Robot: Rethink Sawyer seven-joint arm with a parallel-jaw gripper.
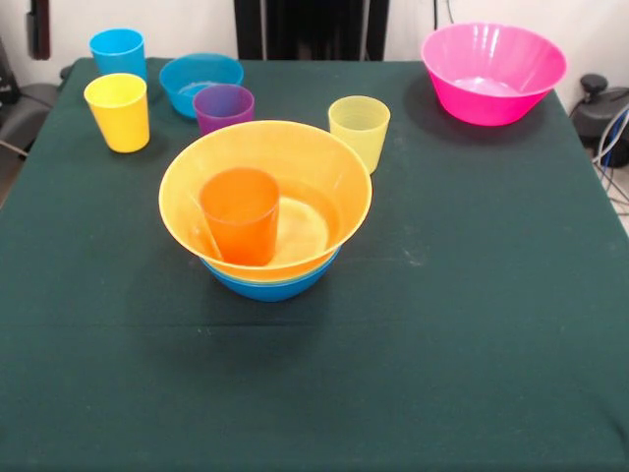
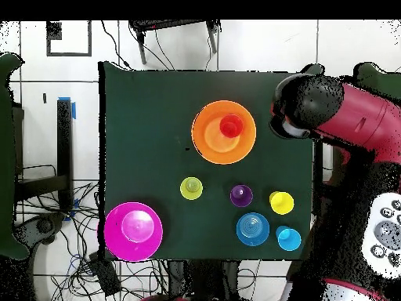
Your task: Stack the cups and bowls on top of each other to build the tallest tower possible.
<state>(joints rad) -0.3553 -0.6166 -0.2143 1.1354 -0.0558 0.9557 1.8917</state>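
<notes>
Five cups (image 1: 241, 214), four bowls (image 1: 493, 73) visible.

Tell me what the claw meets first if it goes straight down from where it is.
Probably only the table's cloth near its edge: the arm's black end hangs beside the orange-yellow bowl, not over it. The claw itself is hidden underneath, so its aim is uncertain.

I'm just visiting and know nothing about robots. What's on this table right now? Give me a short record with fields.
tower: large orange-yellow plastic bowl nested in a medium blue bowl, orange plastic cup upright inside
loose cups: blue, yellow, purple, pale yellow-green, all upright
loose bowls: small blue; large pink at a corner
robot arm: beside the table, over its edge
gripper: only partly seen
</notes>
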